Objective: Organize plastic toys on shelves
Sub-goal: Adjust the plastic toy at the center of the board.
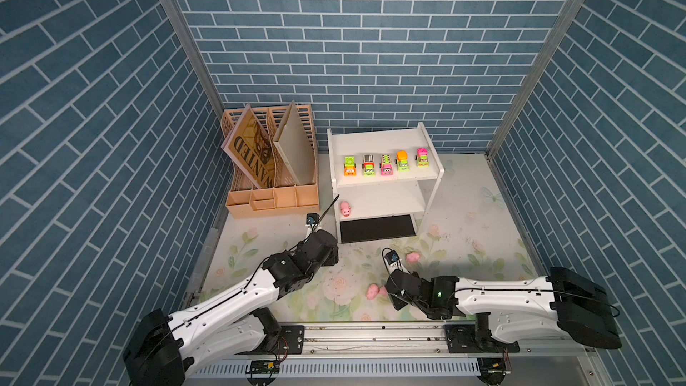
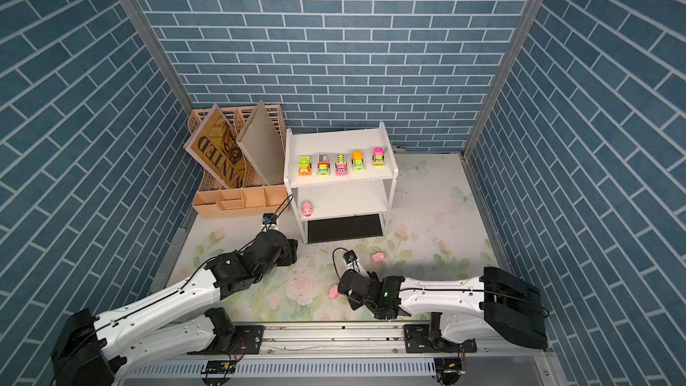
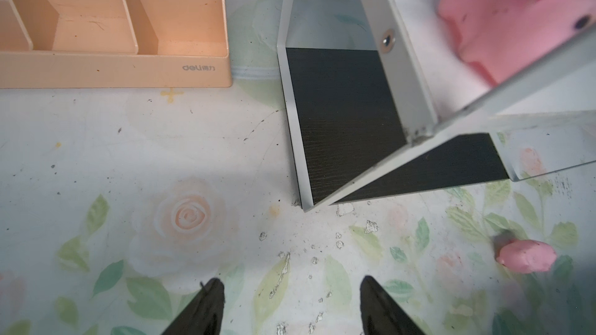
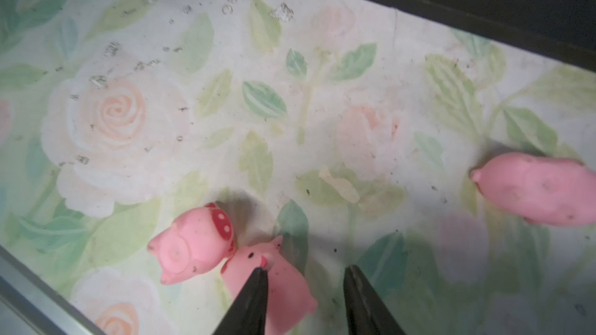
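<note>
Left gripper wide, empty, raised over mat; right gripper narrower, empty, beside pig.

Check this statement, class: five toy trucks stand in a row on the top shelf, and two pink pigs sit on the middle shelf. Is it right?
Not quite: only one pink pig sits on the middle shelf, as both top views show. The five toy trucks do stand in a row on the top shelf.
</note>
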Robot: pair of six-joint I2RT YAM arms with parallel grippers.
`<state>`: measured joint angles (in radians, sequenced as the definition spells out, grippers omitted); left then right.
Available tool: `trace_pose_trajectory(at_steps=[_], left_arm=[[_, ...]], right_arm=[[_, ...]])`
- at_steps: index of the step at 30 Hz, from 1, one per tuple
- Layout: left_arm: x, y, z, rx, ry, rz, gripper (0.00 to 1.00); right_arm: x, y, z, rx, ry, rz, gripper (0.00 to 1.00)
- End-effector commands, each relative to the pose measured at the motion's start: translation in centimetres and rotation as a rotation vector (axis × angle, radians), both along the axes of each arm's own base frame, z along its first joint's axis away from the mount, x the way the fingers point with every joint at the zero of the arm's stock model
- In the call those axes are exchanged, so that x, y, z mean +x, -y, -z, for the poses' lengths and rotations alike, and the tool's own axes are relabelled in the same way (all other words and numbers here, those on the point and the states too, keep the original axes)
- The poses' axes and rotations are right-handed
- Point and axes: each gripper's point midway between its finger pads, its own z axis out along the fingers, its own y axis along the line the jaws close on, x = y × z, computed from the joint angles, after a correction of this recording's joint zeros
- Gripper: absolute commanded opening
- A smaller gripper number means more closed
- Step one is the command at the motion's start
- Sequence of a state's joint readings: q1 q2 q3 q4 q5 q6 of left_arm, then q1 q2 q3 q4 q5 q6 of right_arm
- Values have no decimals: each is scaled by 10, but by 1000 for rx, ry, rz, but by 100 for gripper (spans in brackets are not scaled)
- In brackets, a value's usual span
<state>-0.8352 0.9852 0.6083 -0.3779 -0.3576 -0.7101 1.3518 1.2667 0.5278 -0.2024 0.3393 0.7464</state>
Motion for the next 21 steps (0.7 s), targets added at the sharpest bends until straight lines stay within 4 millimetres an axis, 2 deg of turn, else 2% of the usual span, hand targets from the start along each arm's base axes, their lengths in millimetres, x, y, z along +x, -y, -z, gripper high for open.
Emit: trace_pose_trajectory(at_steps=[1,5,9,15,18,21], left_arm=[[3,1,-3,-7,4,-7,70],[3,1,-2,0,-2,-6,70],[1,-1,-1,4,-6,-6,70],[1,-2,-1,9,-4,-9,70],[1,-2,-2,10,-5,-7,70],[1,-3,-2,7,-2,-8,70]], right_arm=[[-10,11,16,-38,-37,40,43],[-31,15,26,-58,-69,21,43],[-44,17,19,-67,-65,33,44],[-41,9,2,-59,-33,46,45],[-46,7,5,-47,-60,40,46],[-52,8,17,-41,-93,32,47]])
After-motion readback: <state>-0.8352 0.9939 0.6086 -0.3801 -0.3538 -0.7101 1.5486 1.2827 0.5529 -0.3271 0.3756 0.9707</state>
